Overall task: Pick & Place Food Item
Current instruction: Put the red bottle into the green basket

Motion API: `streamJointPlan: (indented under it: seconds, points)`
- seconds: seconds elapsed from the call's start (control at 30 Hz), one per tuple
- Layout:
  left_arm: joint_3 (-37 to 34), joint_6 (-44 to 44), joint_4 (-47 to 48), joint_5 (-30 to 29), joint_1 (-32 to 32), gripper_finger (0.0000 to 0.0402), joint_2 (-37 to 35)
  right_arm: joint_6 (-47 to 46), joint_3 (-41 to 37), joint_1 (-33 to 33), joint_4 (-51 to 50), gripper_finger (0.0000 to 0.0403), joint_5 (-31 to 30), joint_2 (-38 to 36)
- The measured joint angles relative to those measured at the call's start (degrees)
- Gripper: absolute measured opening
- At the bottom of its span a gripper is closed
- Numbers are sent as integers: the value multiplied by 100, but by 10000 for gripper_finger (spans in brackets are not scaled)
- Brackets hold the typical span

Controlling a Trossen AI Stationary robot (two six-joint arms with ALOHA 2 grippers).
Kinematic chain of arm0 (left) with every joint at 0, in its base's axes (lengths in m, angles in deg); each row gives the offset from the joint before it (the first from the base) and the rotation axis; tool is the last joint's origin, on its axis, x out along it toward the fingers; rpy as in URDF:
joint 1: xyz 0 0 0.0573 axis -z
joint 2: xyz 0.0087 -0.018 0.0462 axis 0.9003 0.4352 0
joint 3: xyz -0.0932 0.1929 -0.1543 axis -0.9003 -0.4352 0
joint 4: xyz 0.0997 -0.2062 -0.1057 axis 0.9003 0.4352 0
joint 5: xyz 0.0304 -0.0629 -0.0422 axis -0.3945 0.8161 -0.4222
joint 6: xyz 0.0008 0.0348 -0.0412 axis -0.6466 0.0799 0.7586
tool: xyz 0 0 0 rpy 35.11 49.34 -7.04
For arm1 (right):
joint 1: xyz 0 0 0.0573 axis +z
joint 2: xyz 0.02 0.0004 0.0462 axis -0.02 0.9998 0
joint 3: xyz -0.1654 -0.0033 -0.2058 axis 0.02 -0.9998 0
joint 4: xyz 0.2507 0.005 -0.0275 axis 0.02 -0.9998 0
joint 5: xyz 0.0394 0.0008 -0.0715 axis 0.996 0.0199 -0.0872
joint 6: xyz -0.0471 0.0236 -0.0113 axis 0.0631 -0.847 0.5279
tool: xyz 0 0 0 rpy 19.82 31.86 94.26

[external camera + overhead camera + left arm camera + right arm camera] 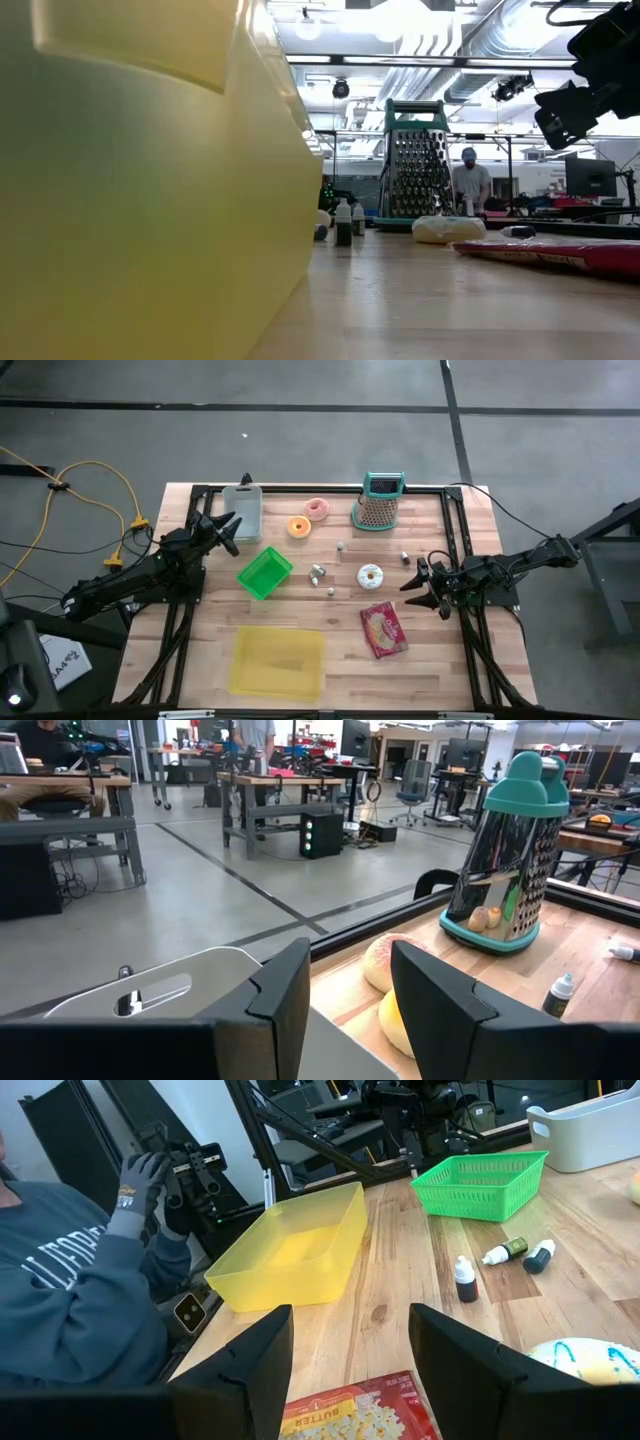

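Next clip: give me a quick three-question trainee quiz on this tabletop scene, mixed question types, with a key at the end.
1. True or false: the right end effector is closed on the red snack packet.
2. Which container lies nearest the table's front edge in the high view? A) green basket B) yellow bin C) grey bin
3. Fill in: the white-iced donut lies between the red snack packet and the ____.

Key
1. False: it hovers open beside the packet, holding nothing. The left end effector is open too, near the grey bin.
2. B
3. cheese grater
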Motion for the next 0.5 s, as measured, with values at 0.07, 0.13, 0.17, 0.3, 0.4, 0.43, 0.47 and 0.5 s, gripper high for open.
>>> streamJointPlan:
  seconds: [0.07,0.13,0.17,0.3,0.4,0.43,0.47,0.5]
  points:
    - [-2,-2,-6,0,-2,136,-2,0,-2,0,-2,188,0,-2]
    - [-1,9,-6,7,-1,136,-2,0,-2,0,0,188,2,0]
    - [0,20,-4,30,3,136,-1,0,-1,0,0,188,2,-2]
    - [0,9,-155,118,4,136,-2,-1,0,0,0,188,2,-1]
    - [-1,-106,-271,116,4,136,-2,-2,0,0,-2,188,0,-2]
    - [0,-111,-277,118,4,136,-2,-2,0,0,-2,188,2,0]
    - [-1,-112,-276,116,3,136,-2,-2,0,0,-2,188,2,-2]
    - [-1,-130,-278,99,2,136,-2,0,0,0,-2,188,1,0]
